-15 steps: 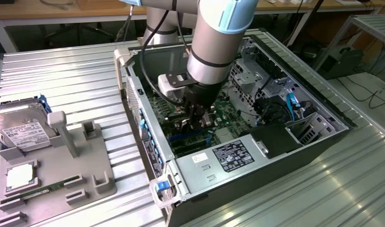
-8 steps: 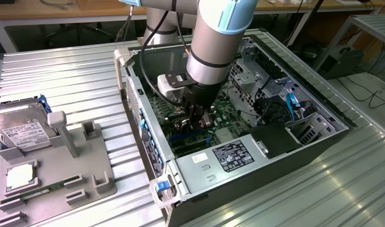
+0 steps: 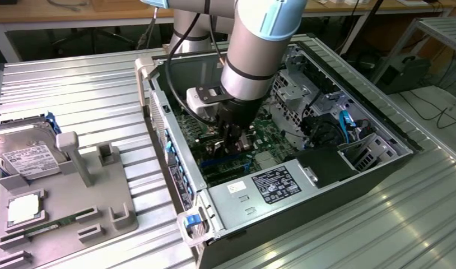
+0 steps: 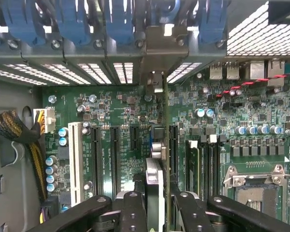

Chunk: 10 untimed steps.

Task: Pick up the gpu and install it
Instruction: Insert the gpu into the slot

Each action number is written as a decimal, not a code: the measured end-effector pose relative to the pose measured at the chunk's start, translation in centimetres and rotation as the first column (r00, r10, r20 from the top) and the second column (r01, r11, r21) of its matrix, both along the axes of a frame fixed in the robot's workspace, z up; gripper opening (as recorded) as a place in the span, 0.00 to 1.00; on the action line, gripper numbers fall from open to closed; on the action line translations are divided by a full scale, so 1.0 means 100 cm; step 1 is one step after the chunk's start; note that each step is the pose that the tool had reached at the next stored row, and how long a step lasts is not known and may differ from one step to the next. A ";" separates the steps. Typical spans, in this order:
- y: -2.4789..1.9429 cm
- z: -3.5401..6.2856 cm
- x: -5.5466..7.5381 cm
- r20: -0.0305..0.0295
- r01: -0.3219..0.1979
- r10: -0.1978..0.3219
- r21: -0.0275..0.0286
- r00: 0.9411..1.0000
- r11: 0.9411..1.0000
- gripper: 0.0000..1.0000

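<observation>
In the wrist view the gpu (image 4: 156, 176) is seen edge-on, a thin green card standing upright over the green motherboard (image 4: 116, 108). Its silver bracket (image 4: 165, 48) rests against the case's rear slot openings. My gripper (image 4: 160, 195) is shut on the card, with one black finger (image 4: 134, 210) on each side. The card's lower edge lies along a black expansion slot (image 4: 173, 145); whether it is seated I cannot tell. In the exterior view my gripper (image 3: 232, 144) is deep inside the open computer case (image 3: 236, 196), low over the board.
Blue slot clips (image 4: 118, 21) line the case's rear wall. A CPU socket (image 4: 253, 186) and memory slots (image 4: 203, 164) lie beside the card. A grey tray (image 3: 101, 202) at the exterior view's left holds a hard drive (image 3: 26, 154) and a green memory stick (image 3: 45, 227).
</observation>
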<state>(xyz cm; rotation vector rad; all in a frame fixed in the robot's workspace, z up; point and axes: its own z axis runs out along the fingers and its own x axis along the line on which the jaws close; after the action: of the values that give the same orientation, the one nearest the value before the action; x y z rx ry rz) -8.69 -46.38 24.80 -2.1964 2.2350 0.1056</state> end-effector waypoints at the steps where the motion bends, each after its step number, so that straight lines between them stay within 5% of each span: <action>1: 0.0000 0.0001 0.000 -0.003 0.000 0.000 0.000 1.000 1.000 0.28; 10: 0.0000 0.0000 0.000 -0.003 0.000 0.000 0.000 1.000 1.000 0.28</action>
<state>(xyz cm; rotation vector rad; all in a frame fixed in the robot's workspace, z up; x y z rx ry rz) -8.69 -46.37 24.81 -2.1976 2.2368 0.1091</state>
